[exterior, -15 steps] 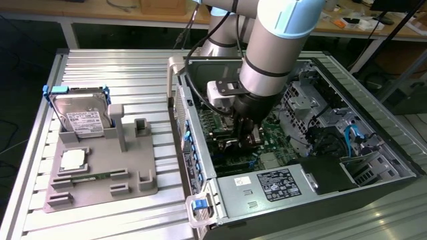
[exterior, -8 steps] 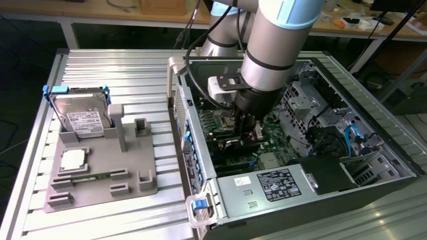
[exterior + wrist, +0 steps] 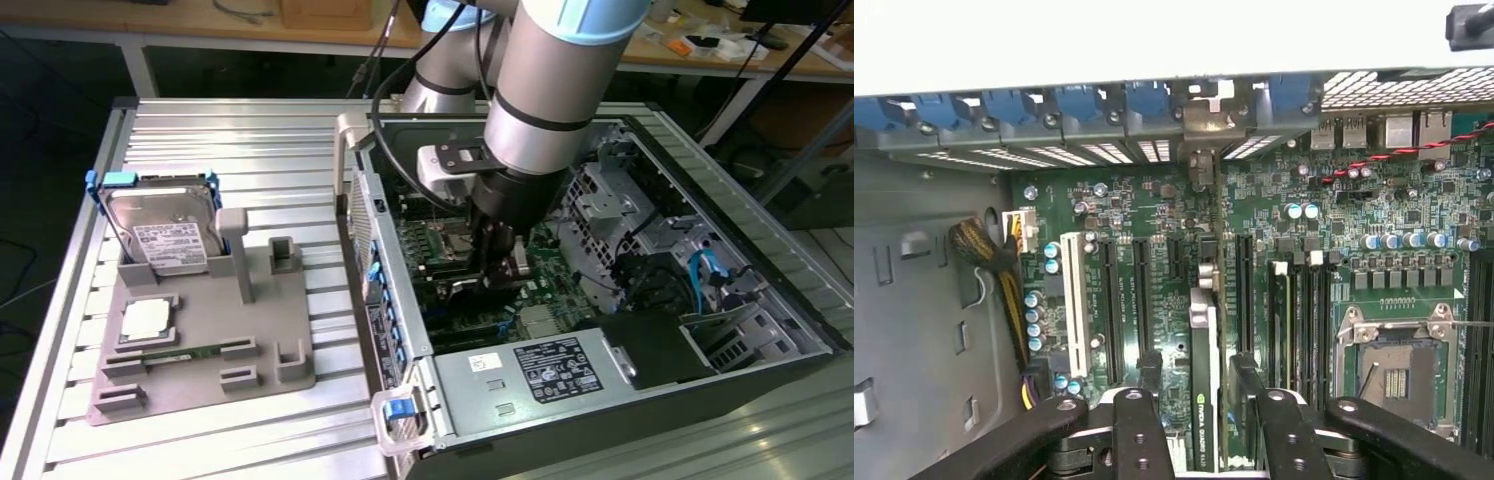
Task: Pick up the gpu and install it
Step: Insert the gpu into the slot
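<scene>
The gpu [image 3: 1204,340] is a thin black card seen edge-on, standing upright on the green motherboard [image 3: 1154,210] in one of the long black slots. Its silver bracket [image 3: 1204,125] meets the rear slot openings under the blue latches [image 3: 1079,105]. My gripper [image 3: 1204,440] straddles the card's near end, one black finger [image 3: 1144,430] on each side, not yet shut on it. In the exterior view the gripper [image 3: 497,270] reaches deep into the open computer case [image 3: 400,400], just above the motherboard [image 3: 441,240].
An empty CPU socket [image 3: 1394,375] and memory slots [image 3: 1299,310] lie beside the card. Yellow cables [image 3: 994,260] run along the case wall. Outside the case, a grey fixture [image 3: 200,360] holds a hard drive [image 3: 167,235] and a CPU chip [image 3: 144,318]. The power supply [image 3: 534,370] fills the case's near end.
</scene>
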{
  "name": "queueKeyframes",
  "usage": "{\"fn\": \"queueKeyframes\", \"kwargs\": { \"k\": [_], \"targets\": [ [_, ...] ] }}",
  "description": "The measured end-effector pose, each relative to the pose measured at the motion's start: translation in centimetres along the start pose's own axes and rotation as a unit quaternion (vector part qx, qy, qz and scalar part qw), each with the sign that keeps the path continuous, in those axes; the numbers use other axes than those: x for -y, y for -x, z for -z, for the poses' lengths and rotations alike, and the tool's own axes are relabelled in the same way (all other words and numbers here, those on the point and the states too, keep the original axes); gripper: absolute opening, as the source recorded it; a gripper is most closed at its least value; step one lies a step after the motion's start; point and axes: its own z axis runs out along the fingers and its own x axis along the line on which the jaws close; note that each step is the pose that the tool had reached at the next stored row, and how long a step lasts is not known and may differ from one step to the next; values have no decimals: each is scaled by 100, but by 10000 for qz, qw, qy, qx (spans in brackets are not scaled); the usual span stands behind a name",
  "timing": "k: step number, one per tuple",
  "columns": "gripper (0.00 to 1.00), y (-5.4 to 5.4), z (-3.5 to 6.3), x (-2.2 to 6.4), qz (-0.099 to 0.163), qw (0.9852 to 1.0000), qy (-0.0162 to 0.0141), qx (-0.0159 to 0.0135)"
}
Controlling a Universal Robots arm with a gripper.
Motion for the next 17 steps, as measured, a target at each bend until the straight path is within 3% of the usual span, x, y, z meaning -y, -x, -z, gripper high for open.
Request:
{"fn": "queueKeyframes", "kwargs": {
  "k": [2, 3, 4, 7, 9, 17],
  "targets": [
    [39, 0, 0, 0, 0, 10000, 0, -1],
    [32, 0, 0, 0, 0, 10000, 0, -1],
    [32, 0, 1, 0, 0, 10000, 0, -2],
    [14, 0, 1, 0, 0, 10000, 0, -2],
    [11, 0, 1, 0, 0, 10000, 0, -2],
    [11, 0, 1, 0, 0, 10000, 0, -2]
  ]
}}
